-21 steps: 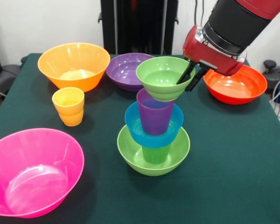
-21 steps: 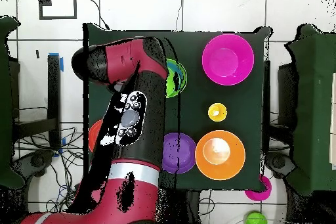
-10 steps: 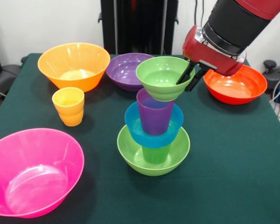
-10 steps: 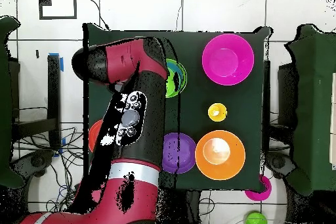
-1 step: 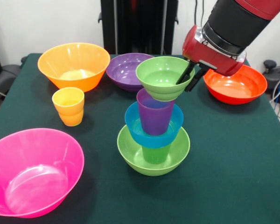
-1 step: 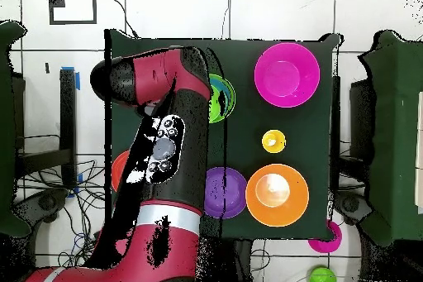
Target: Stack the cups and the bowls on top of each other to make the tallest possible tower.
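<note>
My arm slants down from the upper right of the front view, red wrist low, black forearm above. My tool reaches leftward and down to the small green bowl at upper centre. Its two black fingers straddle that bowl's right rim, one inside and one outside, clamped on it.

That bowl is held just above the tower at frame centre: lime bowl on the worktop, green cup, blue bowl, purple cup, with the small green bowl above it, tilted slightly.

In the overhead view my arm rises from the bottom edge and covers most of the tower, left of centre.

The yellow cup stands apart at left.
</note>
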Robot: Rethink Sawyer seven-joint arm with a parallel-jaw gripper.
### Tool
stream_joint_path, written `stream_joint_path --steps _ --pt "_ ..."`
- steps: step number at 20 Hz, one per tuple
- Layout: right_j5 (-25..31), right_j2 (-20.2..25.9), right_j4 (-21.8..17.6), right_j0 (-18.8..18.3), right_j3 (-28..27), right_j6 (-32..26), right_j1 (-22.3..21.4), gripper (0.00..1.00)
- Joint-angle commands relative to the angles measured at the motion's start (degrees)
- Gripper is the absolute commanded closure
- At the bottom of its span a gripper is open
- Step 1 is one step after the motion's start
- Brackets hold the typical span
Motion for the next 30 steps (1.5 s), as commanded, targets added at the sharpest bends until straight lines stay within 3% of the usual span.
stream_joint_path --steps 1,30 --pt "1.66 3.36 -5.18 0.36 4.02 -5.13 2.89 1.0" --pt "-1.81 3.87 -6.62 -0.35 6.31 -4.76 2.14 1.0"
